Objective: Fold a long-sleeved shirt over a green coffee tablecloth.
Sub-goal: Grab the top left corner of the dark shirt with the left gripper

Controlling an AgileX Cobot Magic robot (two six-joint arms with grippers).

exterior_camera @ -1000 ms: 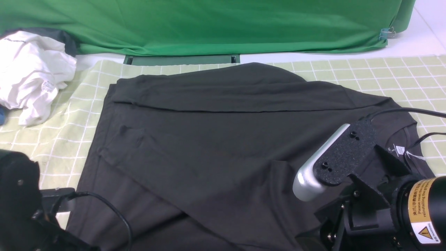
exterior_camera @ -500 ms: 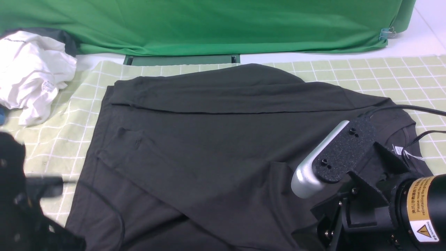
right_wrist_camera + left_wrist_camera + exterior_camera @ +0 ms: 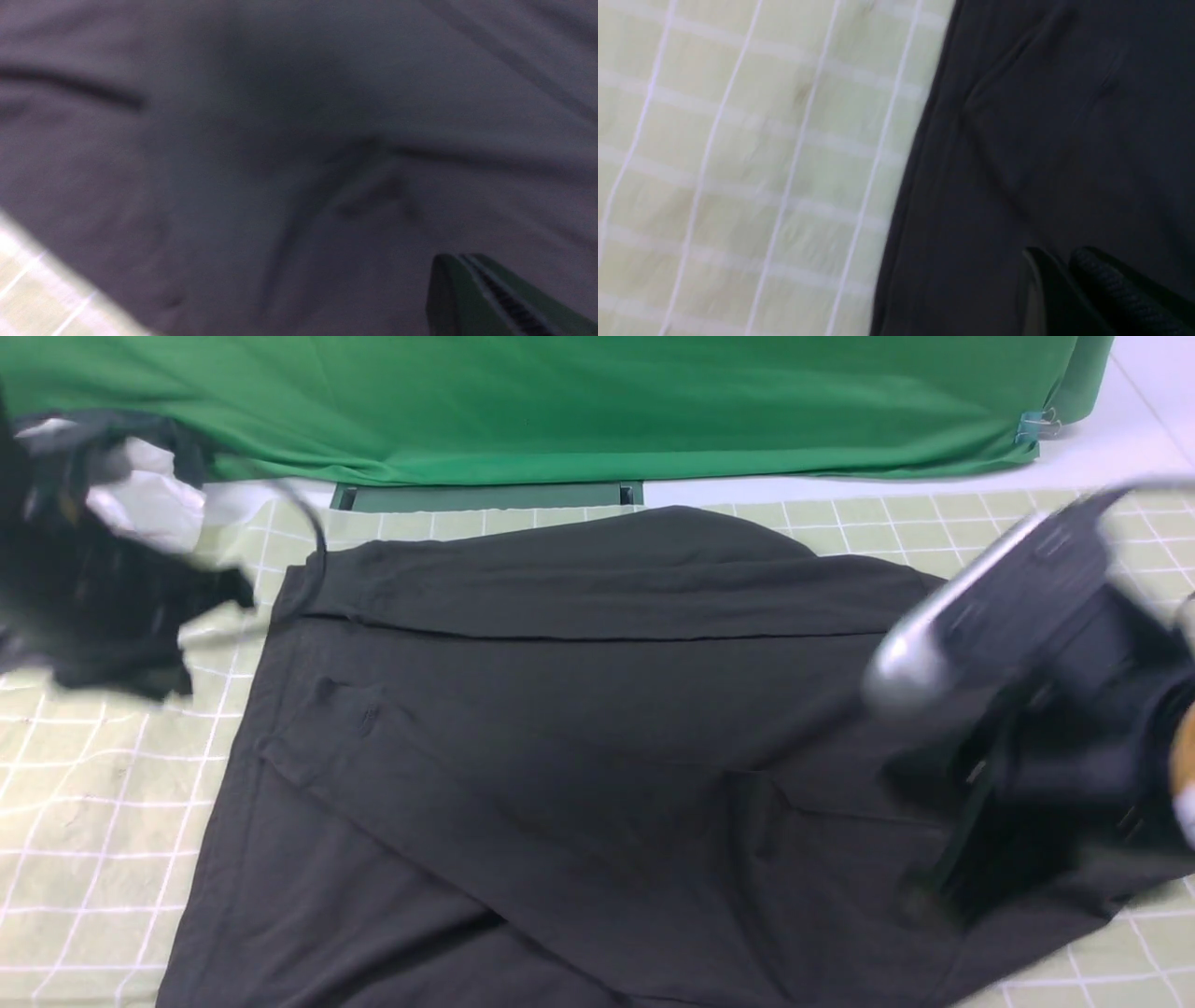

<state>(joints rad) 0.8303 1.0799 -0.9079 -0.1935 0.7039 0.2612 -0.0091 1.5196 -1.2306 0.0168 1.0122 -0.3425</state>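
Long-sleeved shirt (image 3: 560,709), black and creased, lies half-folded (left gripper (image 3: 1060,262), right gripper (image 3: 467,264) closed).

Dial centred on the shirt (image 3: 560,756), front view; 12 is away from the robot.

- Tablecloth (image 3: 103,821) spread over the table. The shirt lies on it, centre, running out of view at 6.
- Cloth is bare at 7 to 9, at 1 to 2, and in a small patch at 4 to 5.
- Shirt's far edge is doubled over itself in a band from 11 to 1.
- Backdrop cloth (image 3: 579,401) hangs behind everything, 10 through 2, with a clip (image 3: 1032,427) on its corner at 2.
- Crumpled garment (image 3: 154,509) at 10, partly hidden behind the left arm (image 3: 84,588).
- The left arm is just beside the shirt's far-left corner.
- Right arm (image 3: 1046,644) at 3, above the shirt's right part.
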